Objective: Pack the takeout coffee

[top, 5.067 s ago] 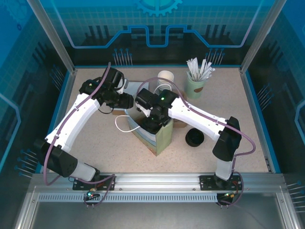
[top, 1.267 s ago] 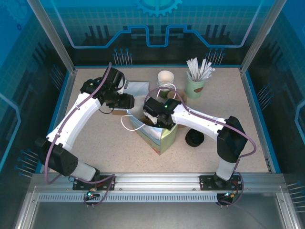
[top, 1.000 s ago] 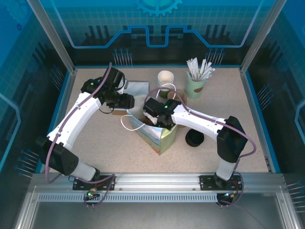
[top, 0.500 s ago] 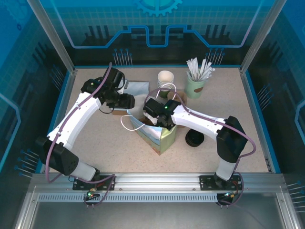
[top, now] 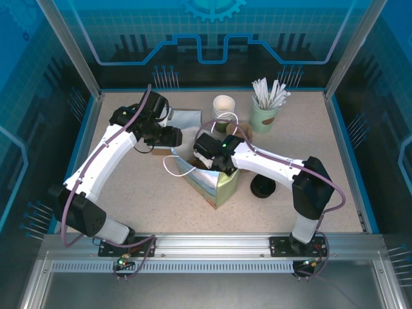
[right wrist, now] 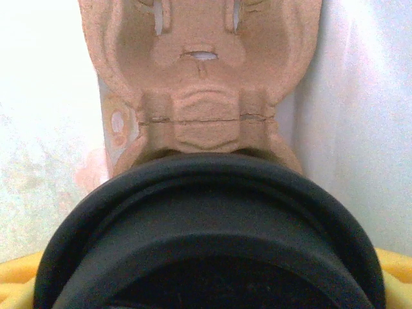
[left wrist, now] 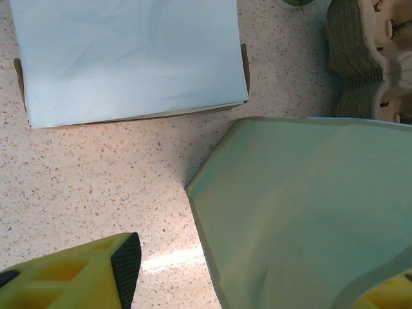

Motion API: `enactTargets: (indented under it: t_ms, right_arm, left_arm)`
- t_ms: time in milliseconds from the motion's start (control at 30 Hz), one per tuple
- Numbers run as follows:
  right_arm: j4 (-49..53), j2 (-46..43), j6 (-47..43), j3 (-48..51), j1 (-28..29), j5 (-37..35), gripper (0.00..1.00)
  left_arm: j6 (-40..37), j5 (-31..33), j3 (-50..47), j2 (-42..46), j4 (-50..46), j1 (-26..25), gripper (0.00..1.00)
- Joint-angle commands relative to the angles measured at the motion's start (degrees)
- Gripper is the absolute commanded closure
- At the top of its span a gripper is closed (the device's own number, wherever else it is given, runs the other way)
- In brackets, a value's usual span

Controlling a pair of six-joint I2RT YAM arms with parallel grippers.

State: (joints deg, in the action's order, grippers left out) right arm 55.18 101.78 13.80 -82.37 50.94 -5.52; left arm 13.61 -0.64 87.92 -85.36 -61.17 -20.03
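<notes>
A stack of nested paper cups with olive-green sides and white rims stands at the back of the table, apart from both grippers. A mint-green paper bag [top: 217, 187] stands upright at mid-table. Over its mouth hangs my right gripper [top: 217, 161], shut on a black round lid [right wrist: 206, 219], its yellow fingers [right wrist: 16, 283] flanking it. Just beyond the lid, the brown pulp carrier [right wrist: 199, 84] lies between the bag's pale walls. My left gripper [top: 172, 137] is open at the bag's back left corner. One pad [left wrist: 123, 267] is off the bag wall [left wrist: 302, 212].
A mint-green cup of white-wrapped sticks [top: 264, 116] stands at the back right. Another black lid [top: 262, 187] lies on the table right of the bag. A flat pale-blue paper [top: 183, 119] lies behind the left gripper. The bag's white handle [top: 168, 168] loops out to the left.
Over the last second nothing visibly moves. Five seconds ago the right wrist sat higher and further left over the bag; it has shifted down and right.
</notes>
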Motion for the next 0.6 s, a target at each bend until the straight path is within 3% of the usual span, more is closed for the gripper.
enactTargets:
  t_ms: [0,567]
  right_arm:
    - [1.9,2.1,-1.0,2.7,-0.7,0.4,0.20]
    - [2.1,3.9,-2.4,4.1,-0.7,0.3,0.19]
  left_arm:
    - [0.7,1.3,-0.6,-0.6,-1.2,0.6,0.39]
    - [0.7,1.3,-0.3,-0.9,-1.3,0.6,0.38]
